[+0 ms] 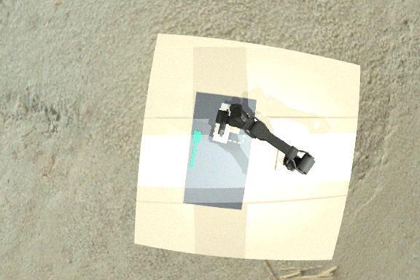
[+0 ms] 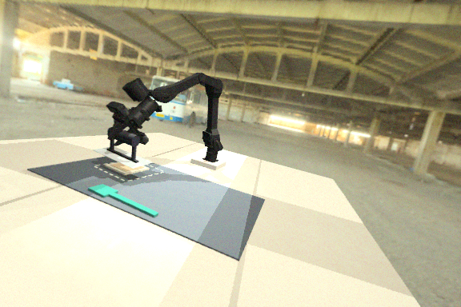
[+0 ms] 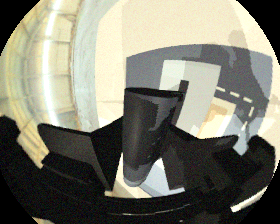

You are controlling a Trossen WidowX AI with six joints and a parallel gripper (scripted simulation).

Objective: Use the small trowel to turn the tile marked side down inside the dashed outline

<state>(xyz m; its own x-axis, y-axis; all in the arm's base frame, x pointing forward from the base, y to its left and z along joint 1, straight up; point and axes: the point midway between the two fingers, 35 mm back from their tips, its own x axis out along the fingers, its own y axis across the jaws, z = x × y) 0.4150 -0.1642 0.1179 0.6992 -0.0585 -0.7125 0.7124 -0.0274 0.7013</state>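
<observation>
- Tile, pale, lies flat on the dark mat, within the dashed outline. Its tan patch faces up, so the turning over is not done.
- Fingers: clenched around the dark, round handle of the trowel. The wrist view shows that handle between them.
- The trowel has a flat, white, rectangular blade; in the exterior view two dark posts join it to the handle above, with a dark bar along the blade.
- In the top view the blade sits just beside the tile, on the side away from the arm's base, and its long side runs past the tile. Whether blade and tile touch cannot be told, nor whether the blade rests on the mat.
- The arm reaches across from its foot on a pale base plate, bending down over the mat. From above it hides part of the tile and the outline.
- A teal paddle-shaped tool lies flat near the mat's edge, apart from the fingers, its broad end on the tile's side and its thin stem pointing away.
- The mat lies on the cream-coloured desk, with patches of light and shadow across both.
</observation>
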